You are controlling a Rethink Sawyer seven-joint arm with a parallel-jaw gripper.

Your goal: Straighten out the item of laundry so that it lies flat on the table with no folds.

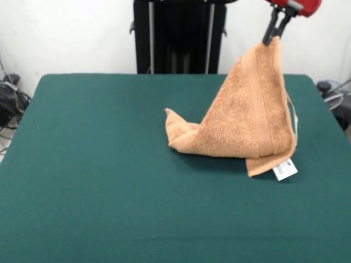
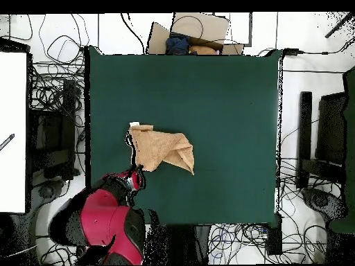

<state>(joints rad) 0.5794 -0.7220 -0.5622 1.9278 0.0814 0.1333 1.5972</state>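
The orange-tan towel (image 1: 247,118) hangs in a tall triangle from one corner, which my gripper (image 1: 273,37) is shut on, high above the green table (image 1: 98,164). The towel's lower edge rests on the table, with a bunched fold at its left end and a white tag (image 1: 285,170) at its right end. Its woven border band runs down the right side. In the overhead view the towel (image 2: 165,150) lies left of the table's (image 2: 222,97) middle, and my red arm with the gripper (image 2: 132,179) stands over its lower left corner.
The robot's black pedestal (image 1: 180,35) stands behind the table's far edge. Cables (image 2: 55,55) and dark equipment lie on the floor around the table. Cardboard boxes (image 2: 197,31) sit past the table's top edge in the overhead view.
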